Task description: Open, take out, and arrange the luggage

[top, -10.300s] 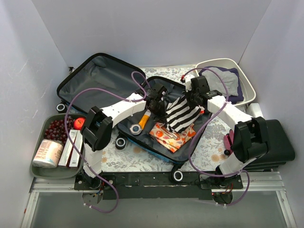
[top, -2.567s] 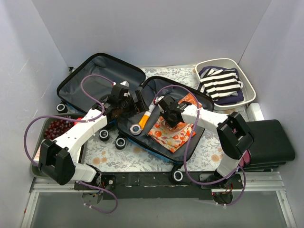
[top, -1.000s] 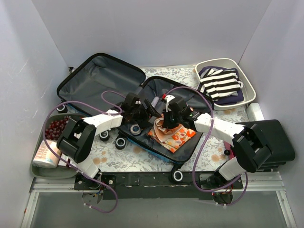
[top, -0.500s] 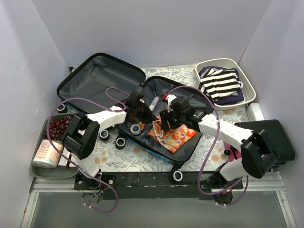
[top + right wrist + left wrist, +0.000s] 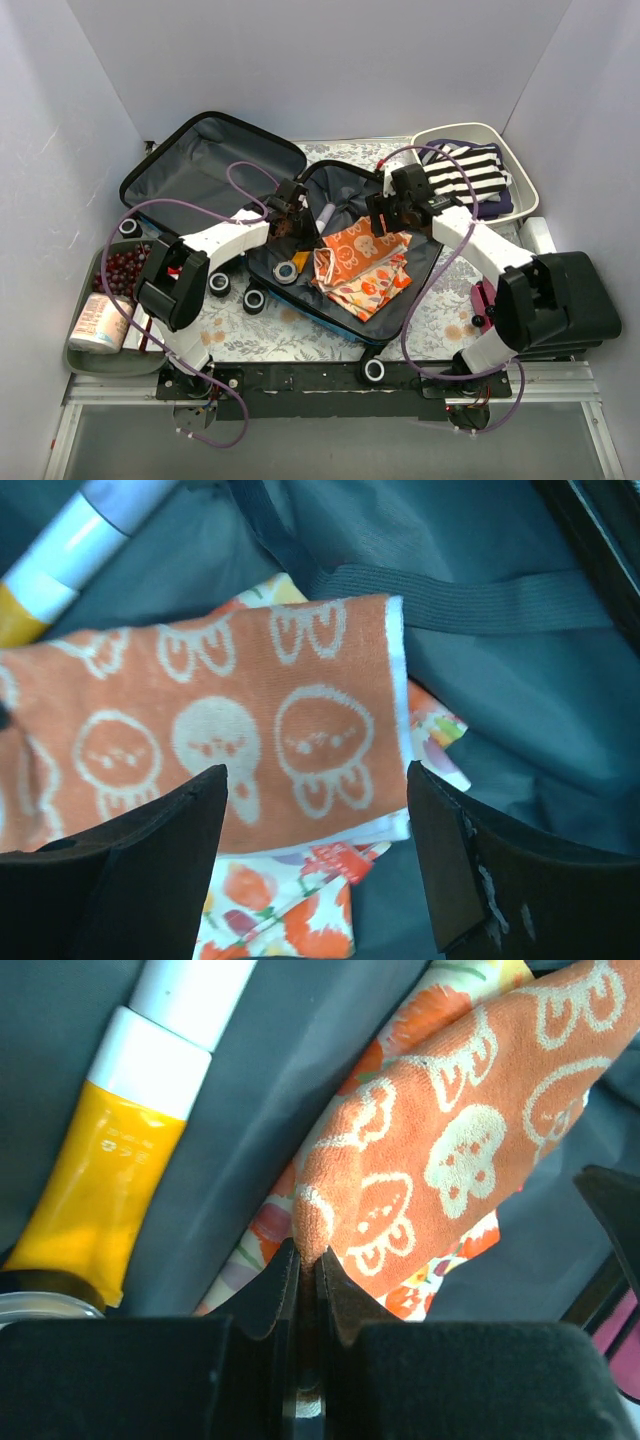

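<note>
The luggage (image 5: 205, 170) lies open, its lid at the back left and its grey-lined base (image 5: 425, 265) in the middle. In the base an orange cloth with white rabbit prints (image 5: 362, 245) is spread over a floral cloth (image 5: 368, 287). My left gripper (image 5: 310, 240) is shut on the orange cloth's left corner (image 5: 330, 1210); the jaws (image 5: 308, 1260) pinch a fold of it. At the cloth's right end my right gripper (image 5: 385, 222) hangs open, its fingers either side of the cloth's white-hemmed edge (image 5: 400, 710) and holding nothing (image 5: 315, 780).
A yellow tube (image 5: 90, 1190), a white tube (image 5: 325, 215) and a round tin (image 5: 286, 272) lie in the base's left part. A white tub (image 5: 520, 165) of striped clothes stands back right. There is a grey tray (image 5: 120, 362) of food on the left and a flat black case (image 5: 590, 300) on the right.
My left gripper has shut on the orange cloth's corner. The right gripper has opened, let go and moved back to the right, and the orange cloth now lies spread over the floral one.
</note>
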You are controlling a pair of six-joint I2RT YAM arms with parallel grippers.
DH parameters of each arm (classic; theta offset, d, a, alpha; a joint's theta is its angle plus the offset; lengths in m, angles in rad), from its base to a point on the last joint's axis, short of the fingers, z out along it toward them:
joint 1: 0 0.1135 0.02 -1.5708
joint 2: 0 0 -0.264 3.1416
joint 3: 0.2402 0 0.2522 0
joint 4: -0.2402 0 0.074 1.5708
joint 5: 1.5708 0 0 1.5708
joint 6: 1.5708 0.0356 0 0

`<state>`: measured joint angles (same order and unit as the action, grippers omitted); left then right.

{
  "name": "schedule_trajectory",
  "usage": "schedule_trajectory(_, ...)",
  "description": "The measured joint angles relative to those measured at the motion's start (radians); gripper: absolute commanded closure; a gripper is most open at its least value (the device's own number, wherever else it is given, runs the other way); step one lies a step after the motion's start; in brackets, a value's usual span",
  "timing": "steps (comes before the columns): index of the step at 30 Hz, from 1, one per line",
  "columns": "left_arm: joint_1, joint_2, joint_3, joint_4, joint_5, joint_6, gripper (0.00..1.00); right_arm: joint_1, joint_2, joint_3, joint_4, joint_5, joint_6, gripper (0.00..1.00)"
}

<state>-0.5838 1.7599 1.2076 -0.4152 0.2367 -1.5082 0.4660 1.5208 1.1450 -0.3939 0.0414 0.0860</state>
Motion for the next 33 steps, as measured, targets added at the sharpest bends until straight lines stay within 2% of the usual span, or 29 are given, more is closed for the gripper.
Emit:
schedule_trajectory(7, 0.011, 0.006, 0.029, -0.065, -0.047, 0.085, 1.0, -0.013, 0.145, 0.06, -0.027, 0.0, -0.14, 0.2)
schedule_trajectory(16, 0.013, 0.036, 0.056, -0.094, -0.06, 0.135, 1.0, -0.074, 0.262, 0.11, -0.02, -0.147, -0.188, 0.25)
schedule_trajectory(25, 0.013, 0.036, 0.058, -0.097, -0.056, 0.144, 1.0, -0.071, 0.267, 0.11, 0.005, -0.287, -0.227, 0.25)
schedule_trajectory(33, 0.013, 0.035, 0.054, -0.085, -0.05, 0.144, 1.0, -0.031, 0.252, 0.101, 0.054, -0.239, -0.277, 0.24)
